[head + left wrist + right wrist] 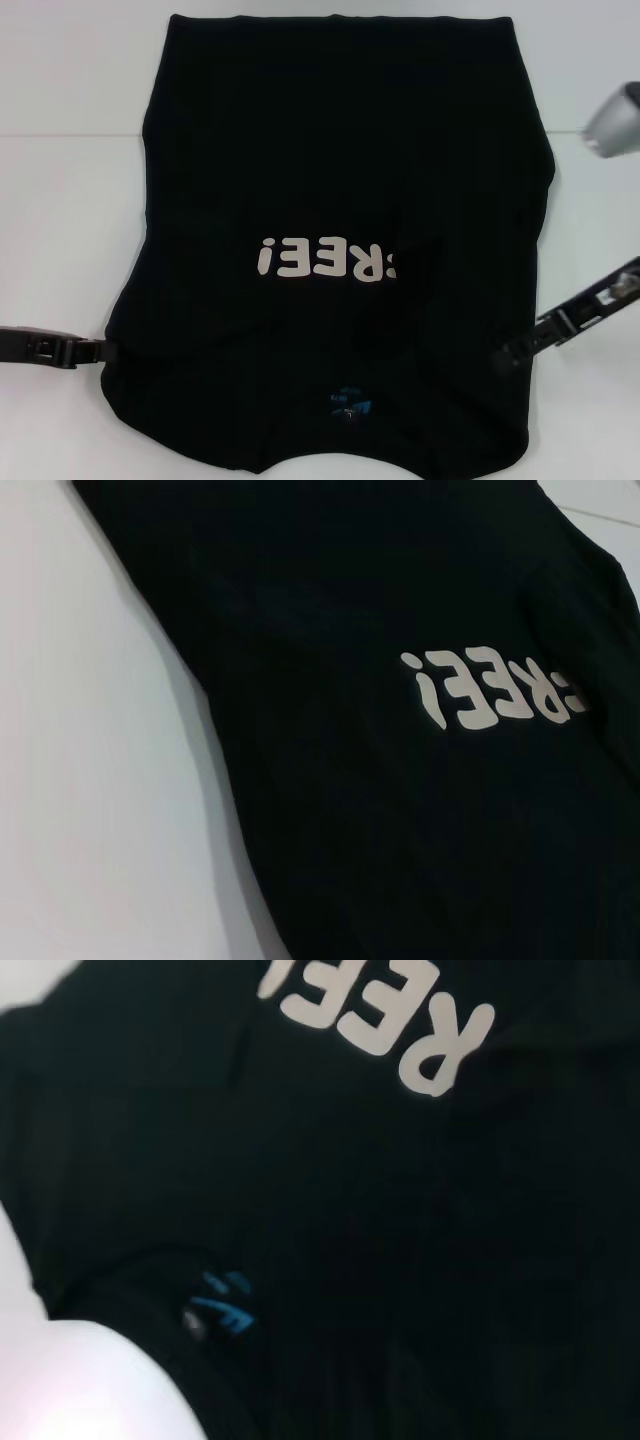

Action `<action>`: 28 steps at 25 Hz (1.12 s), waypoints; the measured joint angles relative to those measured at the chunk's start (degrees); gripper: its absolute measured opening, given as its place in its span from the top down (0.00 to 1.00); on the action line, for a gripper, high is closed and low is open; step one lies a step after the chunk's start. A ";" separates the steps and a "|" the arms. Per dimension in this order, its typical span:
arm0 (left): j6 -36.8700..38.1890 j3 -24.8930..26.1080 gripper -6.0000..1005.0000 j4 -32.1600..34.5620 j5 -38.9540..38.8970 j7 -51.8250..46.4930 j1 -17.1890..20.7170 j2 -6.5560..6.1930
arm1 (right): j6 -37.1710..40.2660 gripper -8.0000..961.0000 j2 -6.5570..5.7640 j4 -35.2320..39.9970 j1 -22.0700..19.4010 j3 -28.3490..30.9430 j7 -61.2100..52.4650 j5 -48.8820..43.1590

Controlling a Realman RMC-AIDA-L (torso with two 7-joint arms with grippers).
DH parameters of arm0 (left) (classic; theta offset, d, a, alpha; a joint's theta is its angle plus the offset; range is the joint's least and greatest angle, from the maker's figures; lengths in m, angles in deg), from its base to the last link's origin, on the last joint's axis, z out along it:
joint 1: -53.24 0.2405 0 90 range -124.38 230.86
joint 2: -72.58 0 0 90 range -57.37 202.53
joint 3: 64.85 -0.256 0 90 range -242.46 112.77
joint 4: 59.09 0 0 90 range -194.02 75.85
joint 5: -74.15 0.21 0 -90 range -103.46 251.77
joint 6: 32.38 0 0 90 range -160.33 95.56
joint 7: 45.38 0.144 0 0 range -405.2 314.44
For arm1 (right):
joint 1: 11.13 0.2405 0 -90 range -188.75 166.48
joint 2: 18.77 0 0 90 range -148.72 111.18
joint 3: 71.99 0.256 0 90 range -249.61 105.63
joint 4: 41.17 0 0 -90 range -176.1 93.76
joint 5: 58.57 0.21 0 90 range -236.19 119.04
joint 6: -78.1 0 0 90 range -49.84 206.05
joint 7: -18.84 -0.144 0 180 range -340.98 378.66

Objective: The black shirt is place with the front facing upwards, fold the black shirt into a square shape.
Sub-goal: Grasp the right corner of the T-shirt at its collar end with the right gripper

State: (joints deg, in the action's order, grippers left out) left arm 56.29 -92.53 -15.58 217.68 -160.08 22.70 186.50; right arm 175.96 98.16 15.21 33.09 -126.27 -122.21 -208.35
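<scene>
The black shirt [340, 170] lies flat on the white table [60, 220], collar end nearest me, with its blue neck label [350, 402] showing. Its pale lettering [325, 258] reads upside down, and a flap of cloth folded in from the right covers the first letter. My left gripper [100, 352] lies low at the shirt's left edge, near the shoulder. My right gripper [505, 357] reaches the shirt's right edge at about the same height. The left wrist view shows the shirt [380, 810] and lettering [490, 690]. The right wrist view shows the shirt [400, 1260] and label [220, 1305].
A grey part of the right arm [615, 120] hangs at the far right. White table surface shows on both sides of the shirt and beyond its far hem.
</scene>
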 joint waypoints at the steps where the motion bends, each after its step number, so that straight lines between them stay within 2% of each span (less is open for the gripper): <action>1: -0.04 0.00 0.99 0.00 0.00 0.00 -0.02 0.04 | -0.69 0.06 0.44 0.09 0.46 -0.88 -0.20 -0.79; 4: -0.39 0.00 0.99 -0.09 0.00 0.01 -0.05 0.12 | -2.54 0.06 1.99 0.13 2.01 -3.51 -0.94 -3.57; 7: -0.76 0.00 0.99 -0.54 0.00 0.04 -0.23 0.09 | -3.95 0.06 2.88 -0.24 3.46 -6.53 -1.85 -4.97; 20: -1.32 0.00 0.99 -0.71 0.07 0.52 -0.40 0.08 | -7.34 0.08 3.37 -0.38 4.18 -21.76 -9.10 -4.12; 28: -1.50 0.00 0.99 -0.70 0.13 0.54 -0.40 0.07 | -7.61 0.08 3.38 0.06 4.08 -26.80 -11.79 -3.99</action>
State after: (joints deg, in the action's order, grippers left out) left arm 54.79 -92.53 -16.28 217.80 -159.54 22.30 186.57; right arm 168.35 101.54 15.27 37.17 -153.07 -134.01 -212.34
